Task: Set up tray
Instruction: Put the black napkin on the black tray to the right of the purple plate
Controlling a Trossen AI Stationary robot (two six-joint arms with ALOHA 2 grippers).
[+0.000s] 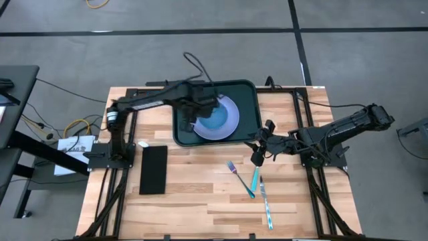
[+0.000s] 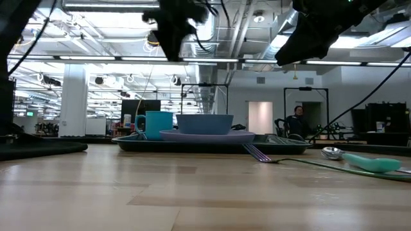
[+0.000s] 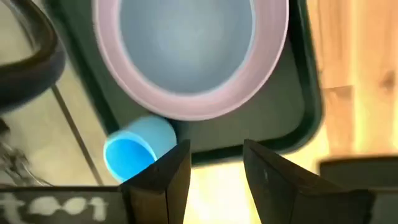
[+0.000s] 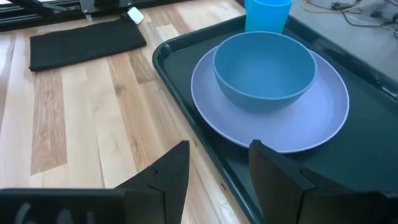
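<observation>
The dark green tray (image 1: 249, 100) lies at the table's far middle. On it rests a lavender plate (image 4: 273, 127) with a blue bowl (image 4: 264, 68) in its middle. A light blue cup (image 3: 130, 152) stands upright on the tray at the plate's left. My left gripper (image 3: 214, 168) hangs open above the tray's left part (image 1: 189, 120), over the cup and clear of it. My right gripper (image 4: 217, 168) waits open above the bare table off the tray's near right corner (image 1: 257, 155), with nothing between its fingers.
A flat black rectangle (image 1: 154, 169) lies on the wood to the near left of the tray. A fork (image 1: 234, 167), a teal-handled spoon (image 1: 254, 182) and another long utensil (image 1: 266, 204) lie near my right gripper. Bare wood spreads along the near edge.
</observation>
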